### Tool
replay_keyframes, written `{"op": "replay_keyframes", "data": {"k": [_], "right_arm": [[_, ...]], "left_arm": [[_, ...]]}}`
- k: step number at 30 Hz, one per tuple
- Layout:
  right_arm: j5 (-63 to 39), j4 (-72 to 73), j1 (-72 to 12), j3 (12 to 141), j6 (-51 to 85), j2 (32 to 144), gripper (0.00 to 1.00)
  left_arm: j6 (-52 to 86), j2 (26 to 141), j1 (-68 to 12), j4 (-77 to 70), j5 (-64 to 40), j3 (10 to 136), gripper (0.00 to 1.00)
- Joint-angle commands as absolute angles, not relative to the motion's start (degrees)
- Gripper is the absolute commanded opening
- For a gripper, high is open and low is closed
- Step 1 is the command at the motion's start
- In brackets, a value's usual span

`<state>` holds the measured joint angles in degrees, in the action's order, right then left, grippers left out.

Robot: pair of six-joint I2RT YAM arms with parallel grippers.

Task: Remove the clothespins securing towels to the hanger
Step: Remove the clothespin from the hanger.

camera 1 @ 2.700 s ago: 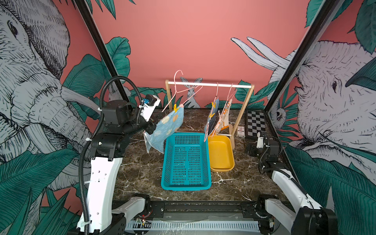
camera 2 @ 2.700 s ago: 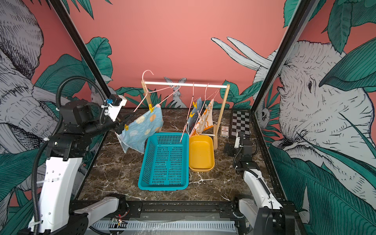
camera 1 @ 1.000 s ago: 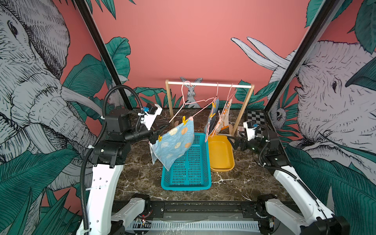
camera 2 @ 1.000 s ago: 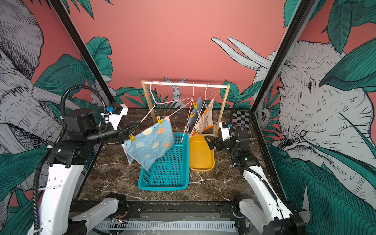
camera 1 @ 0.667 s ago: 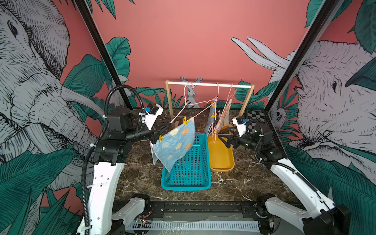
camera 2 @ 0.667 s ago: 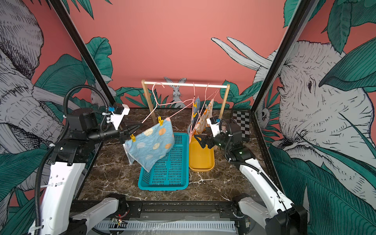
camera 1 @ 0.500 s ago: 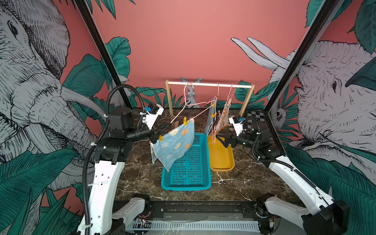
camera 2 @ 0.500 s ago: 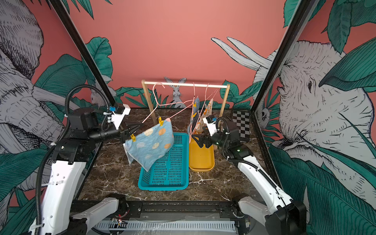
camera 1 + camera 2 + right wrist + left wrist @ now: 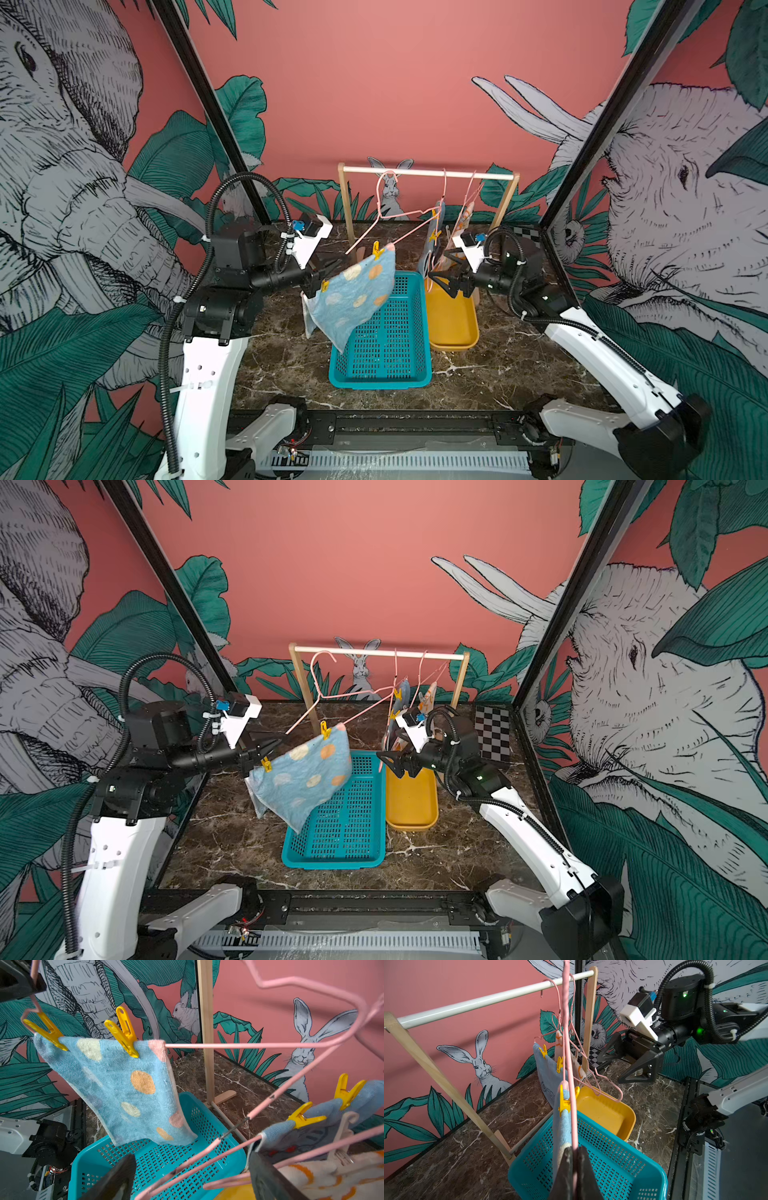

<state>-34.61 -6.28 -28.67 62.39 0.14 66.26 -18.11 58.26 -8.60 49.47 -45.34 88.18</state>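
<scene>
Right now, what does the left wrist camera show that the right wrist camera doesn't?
Only the left wrist view: the rack's white rail and the right arm's black pincer seen whole, jaws apart. Only the right wrist view: the spotted face of the light blue towel with two yellow plastic clothespins on its top edge. Both: the teal perforated plastic basket and the pink wire hanger held in the left pincer.

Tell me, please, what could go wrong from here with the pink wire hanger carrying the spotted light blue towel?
Wires of the neighbouring pink hangers cross between the open right gripper's jaws, so advancing may catch them instead of a yellow plastic clothespin. Part of the towel seems to hang outside the teal perforated basket's rim; unpinned, it may land on the table.
</scene>
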Motion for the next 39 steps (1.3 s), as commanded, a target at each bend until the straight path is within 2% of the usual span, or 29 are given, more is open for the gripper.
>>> {"op": "replay_keyframes", "data": {"k": [1,6,17,26,39], "right_arm": [[-36.95,-6.14,-29.45,64.6,-2.1,66.58,0.83],[-39.33,-6.59,-30.44,67.32,-3.53,68.92,0.77],[-40.9,-6.33,-32.77,71.08,-7.55,71.28,0.74],[-43.24,-8.93,-33.49,72.95,-11.59,70.53,0.69],[-44.59,-9.58,-33.53,71.29,-13.71,67.64,0.68]], "left_arm": [[-19.77,56.74,-8.77,50.39,-46.29,90.73,0.0],[-20.3,56.73,-8.79,52.17,-47.19,92.55,0.0],[-20.74,56.1,-8.78,54.62,-47.99,95.07,0.0],[-21.02,59.03,-8.77,54.05,-55.02,97.35,0.0],[-20.6,63.69,-8.75,48.88,-56.22,96.15,0.0]]}}
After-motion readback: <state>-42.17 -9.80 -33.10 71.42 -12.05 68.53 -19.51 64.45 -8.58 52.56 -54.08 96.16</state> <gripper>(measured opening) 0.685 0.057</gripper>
